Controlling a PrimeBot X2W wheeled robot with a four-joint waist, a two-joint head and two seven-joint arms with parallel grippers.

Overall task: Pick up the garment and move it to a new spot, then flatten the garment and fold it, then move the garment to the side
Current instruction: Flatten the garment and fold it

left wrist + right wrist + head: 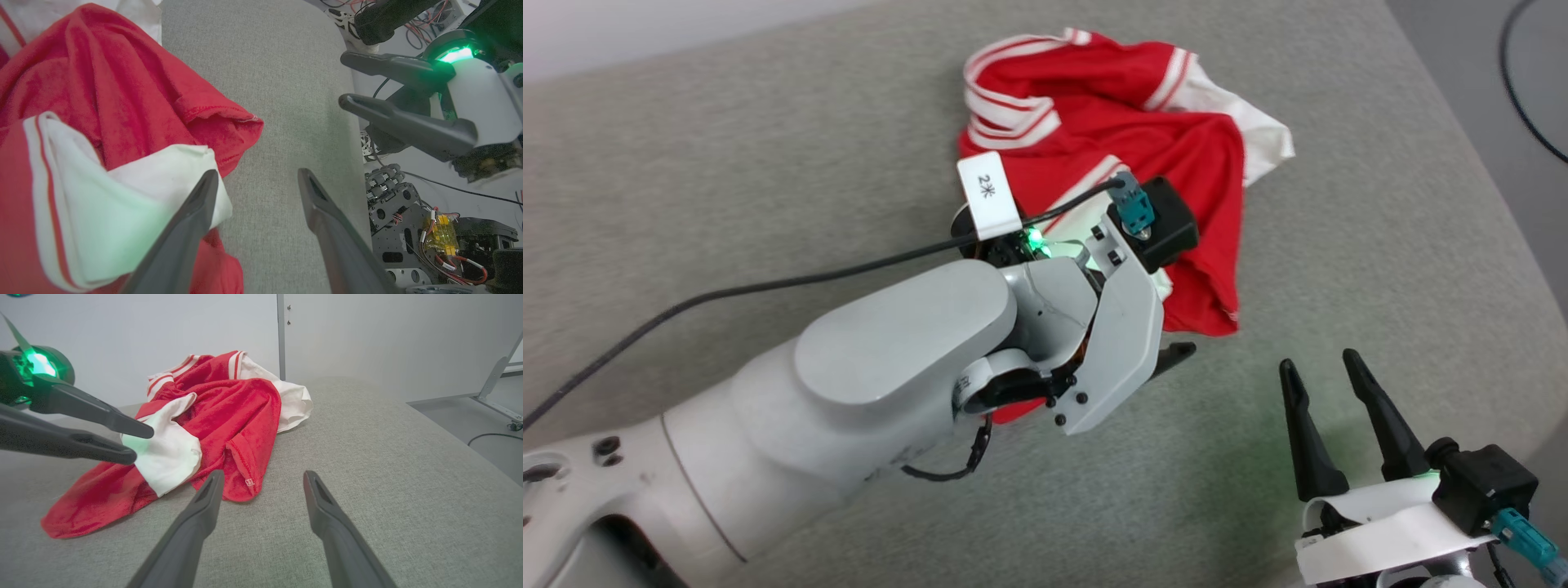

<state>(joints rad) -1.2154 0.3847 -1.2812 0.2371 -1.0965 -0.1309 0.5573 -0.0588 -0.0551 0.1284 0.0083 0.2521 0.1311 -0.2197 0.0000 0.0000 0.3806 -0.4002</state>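
**Ana:** From the head view, where is the shirt (1168, 139)?

**Ben:** It is bunched up on the far side of the grey cushion (768, 147). Nothing holds it, it lies right on the cushion. The left gripper (1176, 353) is over its near edge. Its own wrist hides most of it, so here I cannot tell how wide it is. The right gripper (1319, 359) sits near, with its fingers apart and nothing in them.

**Ana:** And the left wrist view?

**Ben:** The left gripper (255, 190) is open wide. One finger (192, 228) hovers above a white sleeve (135, 196). Bare cushion shows between the two fingers, so it grips nothing yet.

**Ana:** And the right wrist view?

**Ben:** The right gripper (263, 475) is spread and has nothing in it. Its tips are just short of the red hem (245, 477). The left tips are in front of the white sleeve (167, 453).

**Ana:** How will the shirt feel?

**Ben:** I think it is soft, light and floppy. It will droop when lifted. A thin pinch may slip off, so I would grab a thick fold. The sleeve or the hem is best, where the cloth is doubled.
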